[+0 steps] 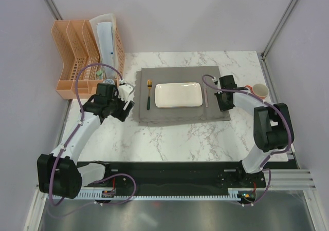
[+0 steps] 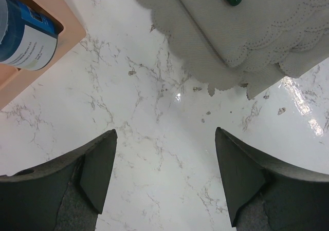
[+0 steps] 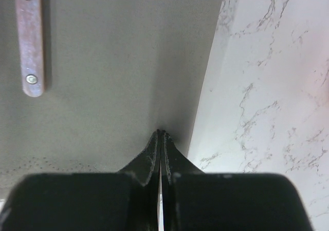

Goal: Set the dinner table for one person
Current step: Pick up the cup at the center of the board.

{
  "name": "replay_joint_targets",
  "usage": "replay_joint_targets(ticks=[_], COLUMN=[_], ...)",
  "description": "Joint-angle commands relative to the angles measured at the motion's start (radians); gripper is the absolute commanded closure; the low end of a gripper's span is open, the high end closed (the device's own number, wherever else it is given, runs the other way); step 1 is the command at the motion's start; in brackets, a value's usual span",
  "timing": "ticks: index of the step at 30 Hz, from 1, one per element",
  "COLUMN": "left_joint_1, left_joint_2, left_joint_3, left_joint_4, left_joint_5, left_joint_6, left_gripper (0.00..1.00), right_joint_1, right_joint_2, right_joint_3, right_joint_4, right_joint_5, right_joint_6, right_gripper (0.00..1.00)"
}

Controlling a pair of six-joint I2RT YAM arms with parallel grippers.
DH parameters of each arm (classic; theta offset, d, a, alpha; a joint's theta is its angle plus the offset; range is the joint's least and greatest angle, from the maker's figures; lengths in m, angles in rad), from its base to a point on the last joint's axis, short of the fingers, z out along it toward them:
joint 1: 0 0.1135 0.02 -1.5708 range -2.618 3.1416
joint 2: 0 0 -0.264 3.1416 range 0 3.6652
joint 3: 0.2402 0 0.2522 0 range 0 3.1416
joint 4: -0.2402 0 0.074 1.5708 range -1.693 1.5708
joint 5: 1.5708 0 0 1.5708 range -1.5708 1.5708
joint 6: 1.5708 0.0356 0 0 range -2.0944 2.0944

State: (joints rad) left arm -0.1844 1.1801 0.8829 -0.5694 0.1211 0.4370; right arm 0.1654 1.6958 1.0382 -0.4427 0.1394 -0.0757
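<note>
Top external, marble dinner table (image 1: 180,138), grey walls (image 1: 180,15)

The counter (image 1: 180,138) is a broad white marble-look slab with fine grey veins, glossy enough to catch glare in the left wrist view (image 2: 154,138). A grey cloth placemat (image 1: 180,115) with scalloped, dot-stitched edges lies flat on its far half, about midway between the left and right edges. At its near left corner the cloth shows in overlapping layers (image 2: 205,46). A peach plastic rack (image 1: 67,61) stands at the far left corner. A pale cup (image 1: 259,91) sits upright beside the right edge, apart from the placemat.
</note>
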Motion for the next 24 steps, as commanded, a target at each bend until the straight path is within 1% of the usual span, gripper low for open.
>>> replay_joint_targets(ticks=[1,9,14,20,21,24], left_joint_1=[0.005,0.005,0.005,0.005,0.005,0.005], left_joint_2=[-0.028,-0.037,-0.036,-0.028,-0.03,-0.027], left_joint_3=[-0.006,-0.016,-0.021,-0.016,-0.016,-0.025], left_joint_4=[0.026,0.028,0.028,0.028,0.029,0.032], left_joint_5=[-0.009,-0.011,-0.009,-0.001,-0.003,-0.006], left_joint_6=[0.037,0.039,0.04,0.04,0.039,0.042], left_gripper=[0.17,0.16,0.16,0.17,0.16,0.16], right_joint_1=[-0.006,-0.02,-0.021,-0.023,-0.021,-0.023], right_joint_2=[0.041,0.111,0.107,0.024,-0.017,-0.128], right_joint_3=[-0.001,-0.003,-0.01,0.022,0.032,0.136], right_joint_4=[-0.014,-0.016,-0.011,-0.014,-0.017,-0.066], right_joint_5=[0.058,0.045,0.019,-0.027,-0.037,-0.047], right_joint_6=[0.001,0.025,0.034,0.036,0.031,0.036], right_gripper=[1.0,1.0,1.0,1.0,1.0,1.0])
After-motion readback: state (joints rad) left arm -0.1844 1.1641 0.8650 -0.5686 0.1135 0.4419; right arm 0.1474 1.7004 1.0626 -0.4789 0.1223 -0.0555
